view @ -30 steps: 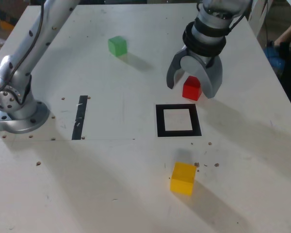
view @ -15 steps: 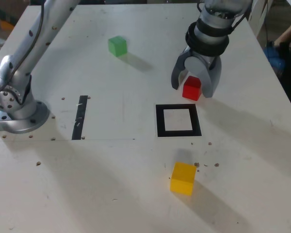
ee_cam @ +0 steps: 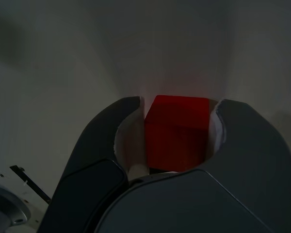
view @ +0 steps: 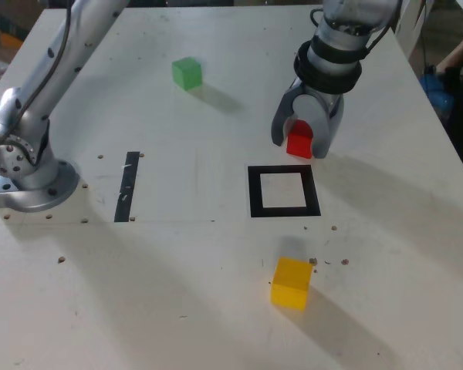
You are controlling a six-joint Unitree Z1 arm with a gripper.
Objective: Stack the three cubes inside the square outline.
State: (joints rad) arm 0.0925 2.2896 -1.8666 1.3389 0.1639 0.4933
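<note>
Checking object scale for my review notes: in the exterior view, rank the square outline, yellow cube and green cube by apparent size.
1. square outline, clearly largest.
2. yellow cube.
3. green cube.
The yellow cube sits nearer the camera, so the cubes' difference may be only perspective.

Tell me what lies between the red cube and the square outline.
Nothing: in the exterior view only bare table separates the red cube, held in the pincer, from the outline.
</note>
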